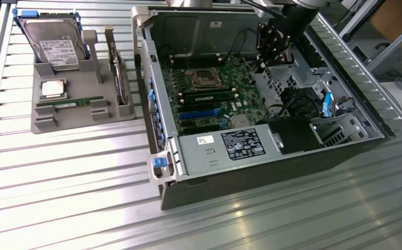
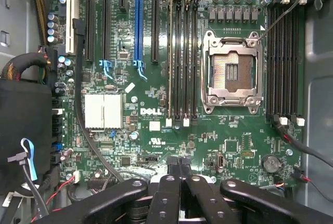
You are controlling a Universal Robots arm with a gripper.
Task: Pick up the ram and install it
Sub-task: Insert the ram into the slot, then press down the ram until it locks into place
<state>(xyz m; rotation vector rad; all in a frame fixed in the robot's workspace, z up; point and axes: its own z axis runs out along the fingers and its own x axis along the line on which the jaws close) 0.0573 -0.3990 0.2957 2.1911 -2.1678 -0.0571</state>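
Note:
The ram (image 1: 69,102), a thin green stick, lies in a groove at the front of the grey holder (image 1: 62,117) on the exterior view's left, outside the computer case. My gripper (image 1: 267,60) hangs inside the open case (image 1: 256,156), above the motherboard (image 1: 208,104) and far from that stick. In the wrist view my gripper (image 2: 179,168) is shut with nothing between its black fingers (image 2: 169,187). Below it lie the black memory slots (image 2: 182,52) and the open processor socket (image 2: 232,70). Another green stick (image 1: 211,97) stands in a slot beside the socket.
A grey hard drive (image 1: 51,36) and a square silver processor (image 1: 53,88) also sit in the holder. Inside the case are a power supply (image 1: 236,146), black cables (image 2: 31,130), a white heatsink (image 2: 103,110) and a second bank of slots (image 2: 283,63). The table (image 1: 62,177) is ribbed metal.

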